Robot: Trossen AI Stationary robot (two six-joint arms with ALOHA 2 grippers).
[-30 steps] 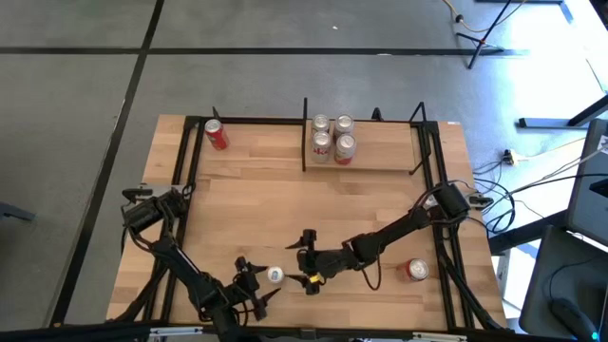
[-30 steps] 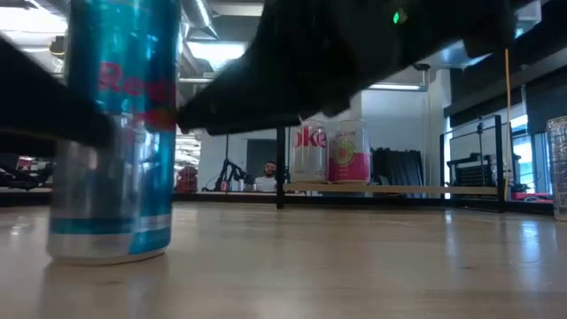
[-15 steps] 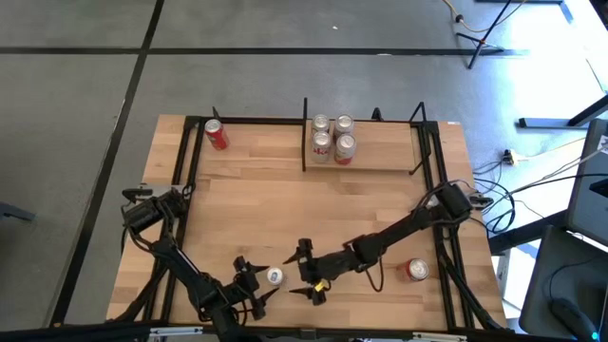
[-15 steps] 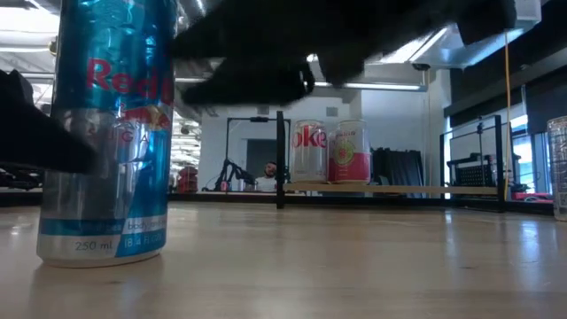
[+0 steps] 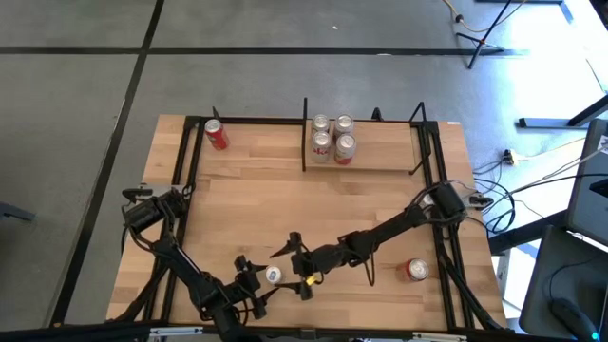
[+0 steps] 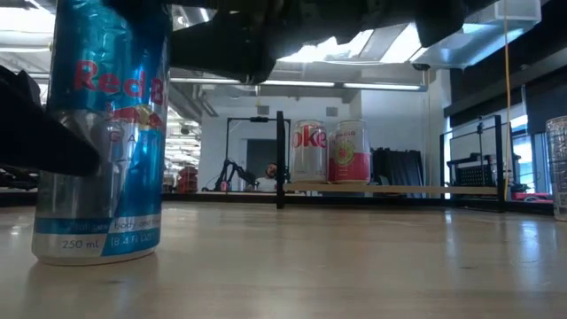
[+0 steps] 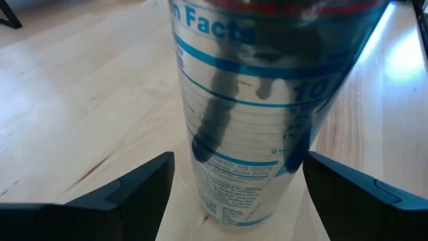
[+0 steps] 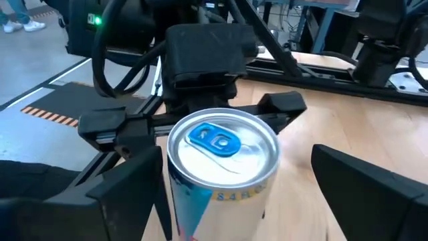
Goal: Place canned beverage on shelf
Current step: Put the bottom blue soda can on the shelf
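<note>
Both jaws open round upright blue can [image 5: 274,275], axis vertical, nr table front.

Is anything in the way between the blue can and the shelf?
Nothing visible: bare tabletop lies between the blue can and the shelf. Four cans crowd the shelf's left end; the rest is free.

Can [image 8: 222,161] between right jaws: glossy metal, brushed silver top, blue tab. Fingers [image 7: 137,191]: matt black plastic. Table [image 5: 256,209]: smooth pale wood, visible grain. Shelf [image 5: 380,152]: light wood, thin black metal uprights.
</note>
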